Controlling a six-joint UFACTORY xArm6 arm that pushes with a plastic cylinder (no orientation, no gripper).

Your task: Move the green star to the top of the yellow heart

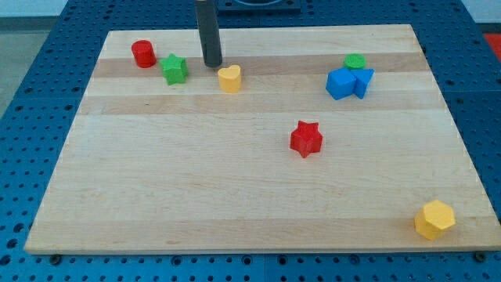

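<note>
The green star (175, 69) lies near the view's top left of the wooden board (196, 188). The yellow heart (229, 78) lies to its right and slightly lower. My tip (212, 63) rests on the board between the two, just above and left of the yellow heart and to the right of the green star. It touches neither block as far as I can see.
A red cylinder (143, 53) stands left of the green star. A green cylinder (355, 61), a blue cube (340, 83) and a blue triangular block (363, 81) cluster at the top right. A red star (306, 139) lies mid-board. A yellow hexagon (434, 219) sits bottom right.
</note>
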